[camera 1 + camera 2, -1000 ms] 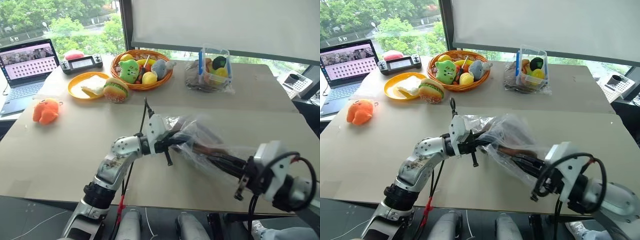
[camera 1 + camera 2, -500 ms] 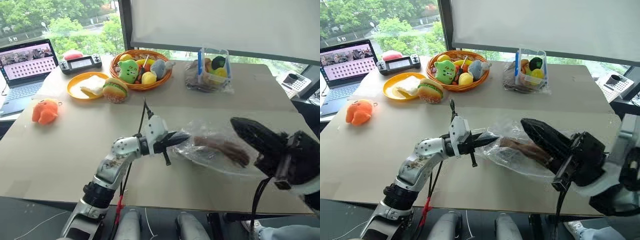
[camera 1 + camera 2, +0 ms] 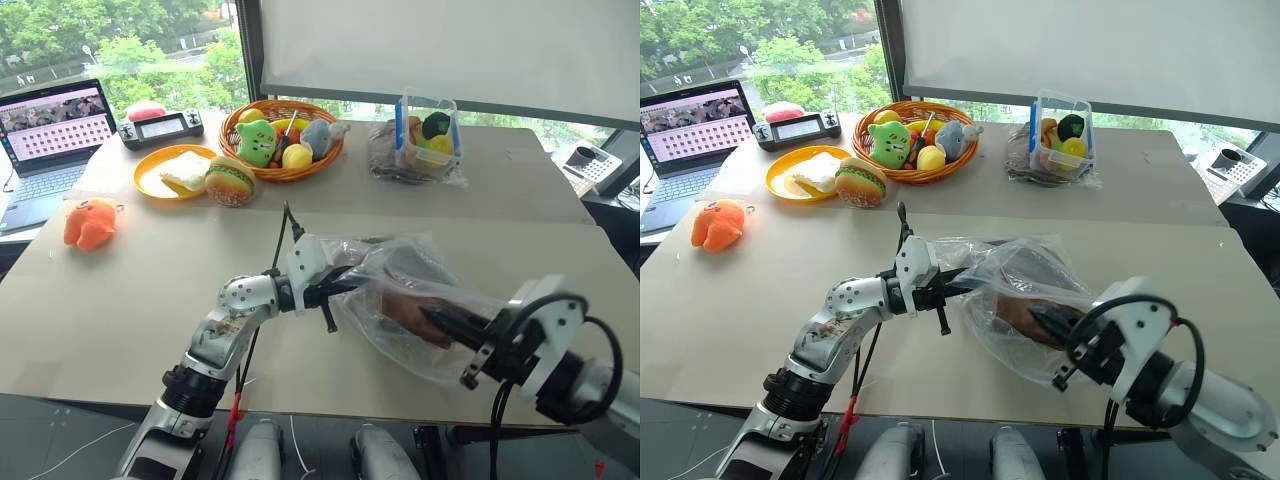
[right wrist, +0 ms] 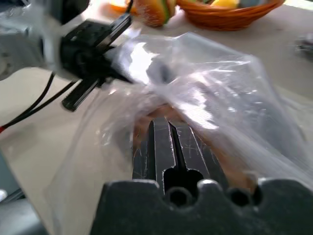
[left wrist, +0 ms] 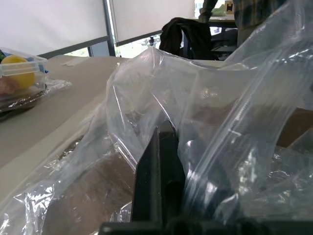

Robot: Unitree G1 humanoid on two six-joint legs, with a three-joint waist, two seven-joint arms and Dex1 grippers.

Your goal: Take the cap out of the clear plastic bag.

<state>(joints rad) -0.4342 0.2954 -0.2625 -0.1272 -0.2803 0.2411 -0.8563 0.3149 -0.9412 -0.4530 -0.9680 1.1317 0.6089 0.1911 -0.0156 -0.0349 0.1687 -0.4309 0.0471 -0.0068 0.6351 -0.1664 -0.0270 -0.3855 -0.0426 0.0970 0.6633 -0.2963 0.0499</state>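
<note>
The clear plastic bag (image 3: 440, 290) lies crumpled on the table, right of centre. Through the film the dark-brown cap (image 3: 402, 308) shows as a soft lump. My left gripper (image 3: 348, 281) points right at the bag's left edge, shut on a fold of film (image 5: 205, 161), with its black fingers (image 5: 159, 181) pressed together. From the right, my right gripper (image 3: 428, 318) reaches inside the bag, its tips at the cap. Its fingers (image 4: 161, 147) are shut flat together, with brown fabric just beyond them; I see no fabric pinched between them.
At the back stand a wicker basket (image 3: 285, 176) of plush toys, an orange plate (image 3: 150, 180), a toy burger (image 3: 231, 180) and a clear box with a blue handle (image 3: 428, 135). A laptop (image 3: 50, 130) and an orange plush (image 3: 90, 222) are far left.
Half a second ago my right gripper was lifted out of the bag, shut and holding nothing. It is now back inside, at the cap. The bag has puffed up. The left gripper kept its hold.
</note>
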